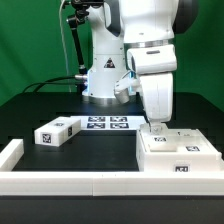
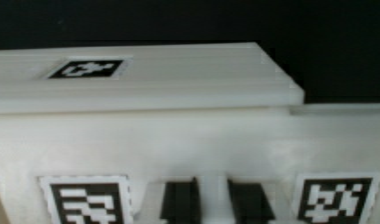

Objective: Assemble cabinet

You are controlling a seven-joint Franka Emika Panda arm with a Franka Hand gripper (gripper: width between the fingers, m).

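The white cabinet body lies at the exterior view's right, with tags on its top and front. My gripper stands upright at its far left corner, fingertips just above it. In the wrist view white parts fill most of the frame, with a tag on each side of my gripper. The two dark fingers stand close together with a thin white part held between them. A flat white panel with one tag lies beyond it. A small tagged white block lies apart at the exterior view's left.
The marker board lies in front of the robot base. A low white border rail runs along the front edge and turns up at the exterior view's left. The tabletop is black.
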